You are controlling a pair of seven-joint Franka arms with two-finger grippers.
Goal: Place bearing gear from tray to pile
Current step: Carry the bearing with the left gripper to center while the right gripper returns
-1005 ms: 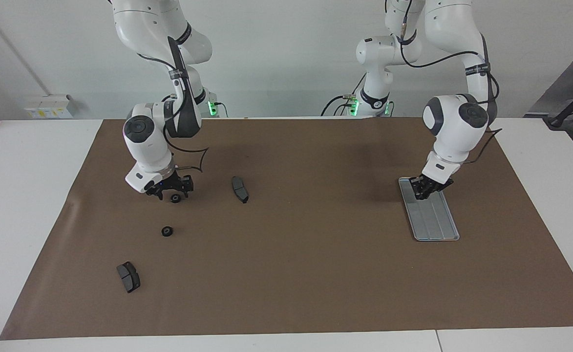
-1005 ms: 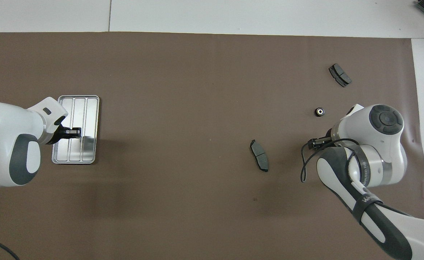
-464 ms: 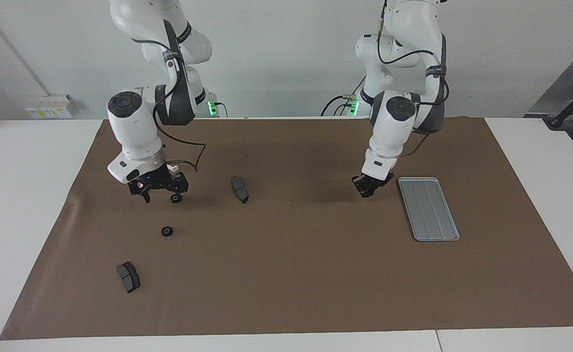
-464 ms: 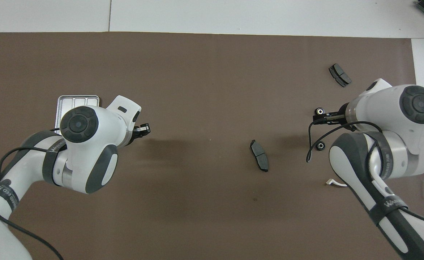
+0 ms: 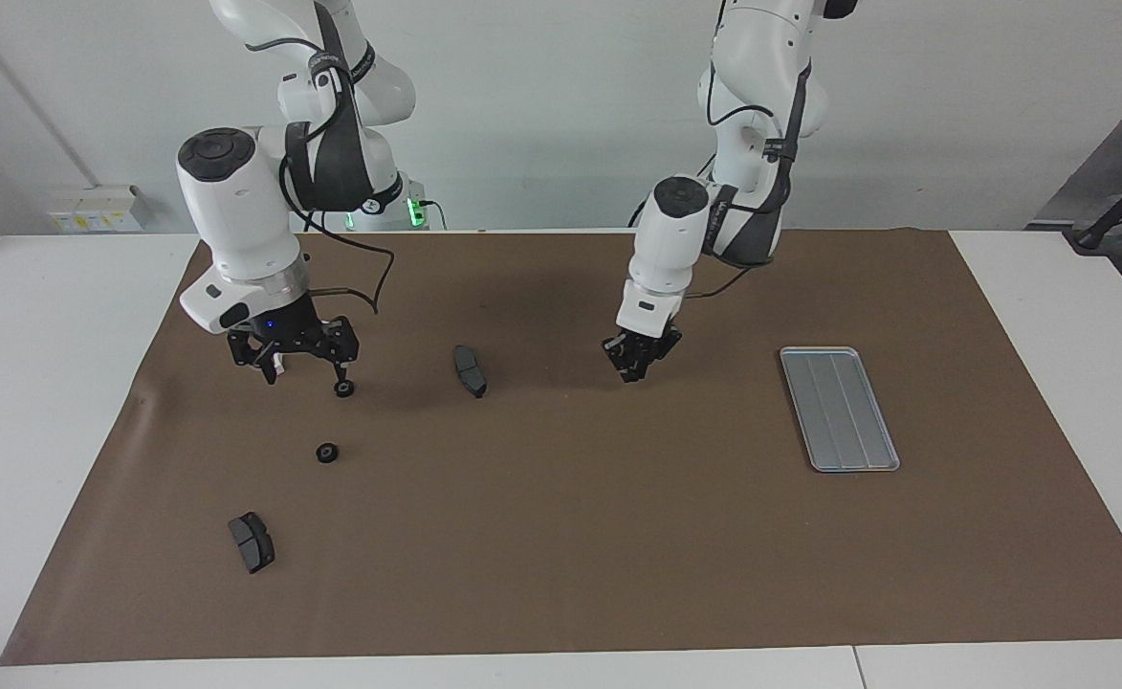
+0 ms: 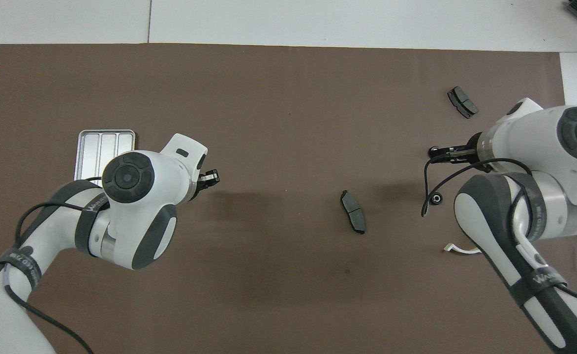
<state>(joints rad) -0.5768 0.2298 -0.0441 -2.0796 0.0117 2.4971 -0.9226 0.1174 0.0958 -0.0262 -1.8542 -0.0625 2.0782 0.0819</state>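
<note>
The silver tray point(image 5: 838, 409) lies empty toward the left arm's end of the mat; the left arm partly covers it in the overhead view point(image 6: 102, 145). My left gripper point(image 5: 639, 364) hangs over the middle of the mat, shut on a small dark bearing gear; it also shows in the overhead view point(image 6: 211, 177). The pile is two black gears: one point(image 5: 342, 388) just below my right gripper, also in the overhead view point(image 6: 436, 198), and one point(image 5: 327, 453) farther from the robots. My right gripper point(image 5: 300, 368) is open and empty, raised just above the nearer gear.
One dark brake pad point(image 5: 470, 370) lies between the two grippers, another point(image 5: 252, 542) farther from the robots near the right arm's end. A white half-ring point(image 6: 458, 249) lies close to the right arm. A brown mat point(image 5: 561, 536) covers the table.
My left gripper left the tray and travelled over the mat toward the right arm's end. My right gripper rose off the gear on the mat and stands open above it.
</note>
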